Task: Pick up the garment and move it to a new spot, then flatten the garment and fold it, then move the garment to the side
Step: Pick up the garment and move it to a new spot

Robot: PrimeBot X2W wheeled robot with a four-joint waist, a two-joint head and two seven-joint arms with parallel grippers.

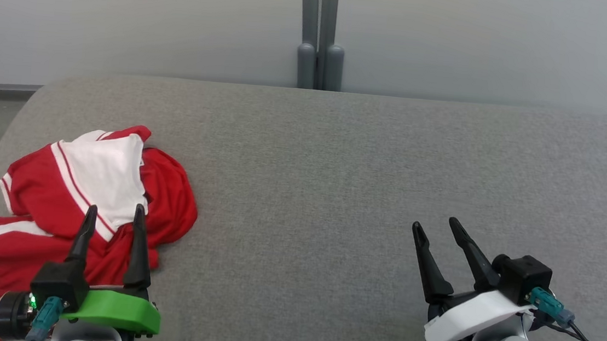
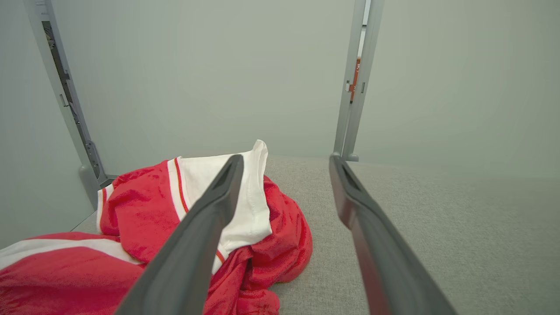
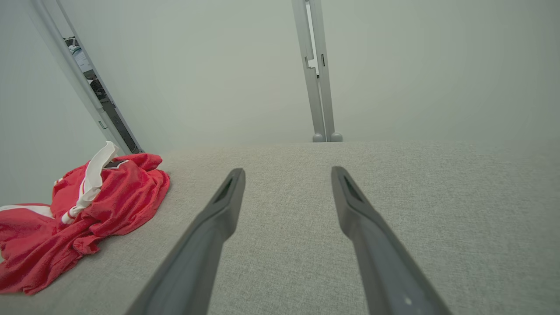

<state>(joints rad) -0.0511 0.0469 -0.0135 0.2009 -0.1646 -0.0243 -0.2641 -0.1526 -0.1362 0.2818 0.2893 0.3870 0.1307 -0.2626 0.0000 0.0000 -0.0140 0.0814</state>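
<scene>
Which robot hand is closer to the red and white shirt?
Left. The left gripper is right over the shirt; the right gripper is far to its right, over the grey surface.

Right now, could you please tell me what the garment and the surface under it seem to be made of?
The garment: soft matte fabric, red with white panels, probably a knit; it slumps in loose folds. The surface: grey woven upholstery by its coarse weave, possibly padded.
</scene>
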